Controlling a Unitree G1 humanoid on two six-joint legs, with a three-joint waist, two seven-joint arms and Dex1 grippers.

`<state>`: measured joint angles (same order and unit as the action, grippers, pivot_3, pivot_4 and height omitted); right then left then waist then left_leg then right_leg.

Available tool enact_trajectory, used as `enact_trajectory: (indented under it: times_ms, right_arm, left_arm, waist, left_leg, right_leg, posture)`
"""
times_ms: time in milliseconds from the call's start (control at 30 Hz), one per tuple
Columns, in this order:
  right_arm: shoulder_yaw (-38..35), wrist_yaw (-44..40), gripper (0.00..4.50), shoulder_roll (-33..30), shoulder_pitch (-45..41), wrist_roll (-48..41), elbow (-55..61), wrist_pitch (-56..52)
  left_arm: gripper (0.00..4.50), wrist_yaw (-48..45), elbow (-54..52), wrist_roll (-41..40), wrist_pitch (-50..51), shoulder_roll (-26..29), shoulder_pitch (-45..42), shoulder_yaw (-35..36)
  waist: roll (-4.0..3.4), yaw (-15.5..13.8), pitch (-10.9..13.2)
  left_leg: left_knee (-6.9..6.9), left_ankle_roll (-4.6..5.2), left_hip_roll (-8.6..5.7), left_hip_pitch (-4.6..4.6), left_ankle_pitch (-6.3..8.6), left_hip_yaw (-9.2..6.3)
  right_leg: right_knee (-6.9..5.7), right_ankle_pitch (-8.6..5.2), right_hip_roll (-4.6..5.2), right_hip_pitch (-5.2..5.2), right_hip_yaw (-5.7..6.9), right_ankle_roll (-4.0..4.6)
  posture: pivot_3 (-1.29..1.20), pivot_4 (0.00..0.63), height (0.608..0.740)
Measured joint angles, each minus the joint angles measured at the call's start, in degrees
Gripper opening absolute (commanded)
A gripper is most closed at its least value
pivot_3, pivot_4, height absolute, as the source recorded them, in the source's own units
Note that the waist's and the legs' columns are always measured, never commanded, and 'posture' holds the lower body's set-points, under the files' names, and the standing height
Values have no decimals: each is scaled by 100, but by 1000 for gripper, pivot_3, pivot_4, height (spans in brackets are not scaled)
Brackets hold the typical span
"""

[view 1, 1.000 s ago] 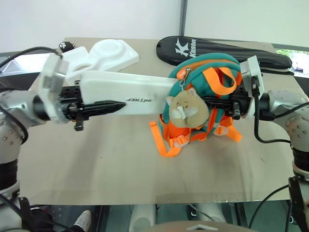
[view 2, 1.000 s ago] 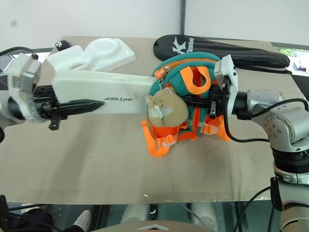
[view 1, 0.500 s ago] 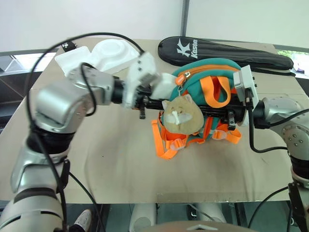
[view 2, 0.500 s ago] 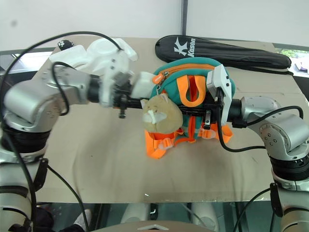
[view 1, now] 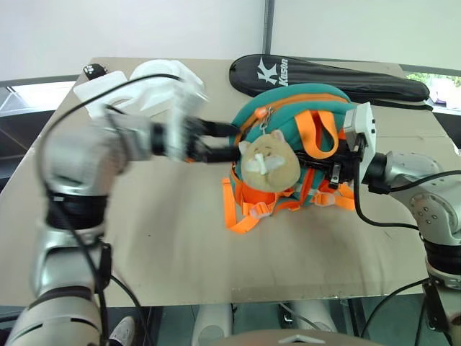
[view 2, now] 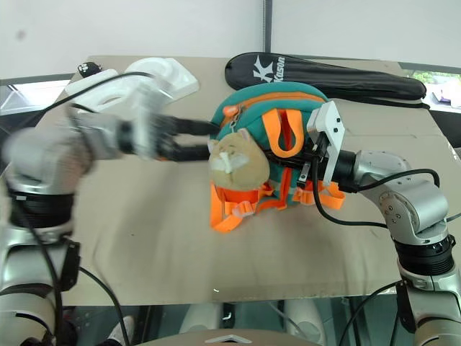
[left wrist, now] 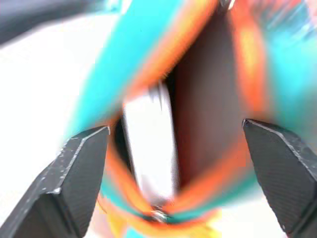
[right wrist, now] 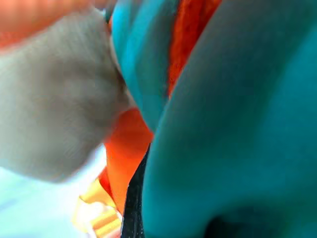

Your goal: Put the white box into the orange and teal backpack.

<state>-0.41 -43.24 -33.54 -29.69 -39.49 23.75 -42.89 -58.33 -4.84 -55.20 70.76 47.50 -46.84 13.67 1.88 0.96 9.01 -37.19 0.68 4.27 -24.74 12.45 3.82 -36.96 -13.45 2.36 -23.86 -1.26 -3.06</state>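
Item one, the white box (left wrist: pixel 148 144): look in your left wrist view, centre frame, and you find a flat pale slab standing on edge inside the open mouth of the orange and teal backpack (view 1: pixel 302 155). Only one narrow white face shows, blurred, with dark interior beside it and an orange-lined rim around it. No print can be read.

Item two, the backpack: in the head views it stands upright at centre frame on the tan table (view 1: pixel 180 245). Teal upper shell, orange zip edging, orange top handle, orange straps trailing onto the table at its lower left. A beige plush animal charm (view 1: pixel 268 162) hangs over its front face.

Item three, the left gripper (view 1: pixel 220 140): at centre-left of the head view, level, its two black fingers (left wrist: pixel 79 168) spread wide apart at the bag's opening, touching nothing you can make out. The arm is motion-blurred.

Item four, the right gripper (view 1: pixel 328 169): at centre-right, pressed into the side of the backpack with its fingers drawn together; you cannot tell from the pictures whether fabric or strap is pinched between them.

Item five, surroundings: a white foam block (view 1: pixel 144 76) with a round hollow at upper left; a long black racket bag (view 1: pixel 324 76) across the upper right, behind the backpack.
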Motion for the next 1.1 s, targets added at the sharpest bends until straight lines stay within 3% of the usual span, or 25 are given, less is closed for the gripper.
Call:
enact_trajectory:
  times_ms: [133, 267, 433, 667, 767, 867, 933, 1100]
  right_arm:
    - [-6, 198, 0, 73, -42, -108, 3, -226]
    - [-12, 350, 0, 84, -76, -259, 61, -446]
    - [-29, 464, 0, 33, -93, -352, 215, -608]
    - [-45, 560, 0, -30, -98, -401, 339, -746]
    - [-89, 618, 0, -34, -99, -400, 344, -771]
    - [-163, 636, 0, -47, -58, -402, 345, -776]
    - [-183, 653, 0, -45, -25, -416, 345, -775]
    - [-339, 852, 0, 26, 130, -462, 343, -768]
  left_arm:
    - [4476, 387, 139, -1498, 1527, 113, 395, 868]
    - [4476, 1787, 220, -3096, 1895, -439, 1174, 835]
    - [4476, 4118, -135, -5156, 501, -912, 2083, -36]
    - [4476, 5605, -273, -5532, -641, -2509, 2189, -424]
    - [3335, 6049, -269, -5534, -828, -2948, 2066, -475]
    - [1865, 6101, -271, -5538, -791, -2920, 2025, -463]
    - [1114, 6082, -271, -5545, -728, -2793, 2013, -462]
    - [946, 5744, -236, -5563, -454, -2004, 1870, -372]
  waist:
    - [0, -41, 0]
    - [9, -53, 1]
    - [16, -42, 2]
    - [18, -108, -1]
    - [18, -131, -1]
    - [18, -138, -1]
    - [18, -150, -1]
    - [18, -161, -1]
  left_leg:
    - [-4, 0, -7, 6, 0, -7]
    - [-12, 0, -12, 3, 0, -25]
    - [-12, 0, -12, 8, -1, -46]
    - [-14, 0, -23, 4, -1, -22]
    - [-14, 0, -23, 5, -1, -23]
    - [-13, 0, -23, 5, -1, -26]
    - [-13, 0, -23, 4, -1, -25]
    - [-13, 0, -22, 4, -1, -25]
  right_leg:
    - [2, 0, 14, 19, 13, -1]
    - [-4, 2, 29, 25, 29, -1]
    - [-11, 3, 31, 25, 23, 2]
    - [-4, 3, 28, 27, 25, 2]
    - [-4, 3, 25, 27, 23, 2]
    - [-4, 2, 21, 27, 25, 3]
    - [-3, 2, 21, 27, 24, 2]
    - [-2, 2, 21, 27, 26, 2]
  posture:
    - [0, 150, 740]
    - [0, 150, 740]
    - [0, 150, 740]
    - [0, 150, 740]
    - [0, 150, 740]
    - [0, 150, 740]
    - [0, 150, 740]
    - [0, 150, 740]
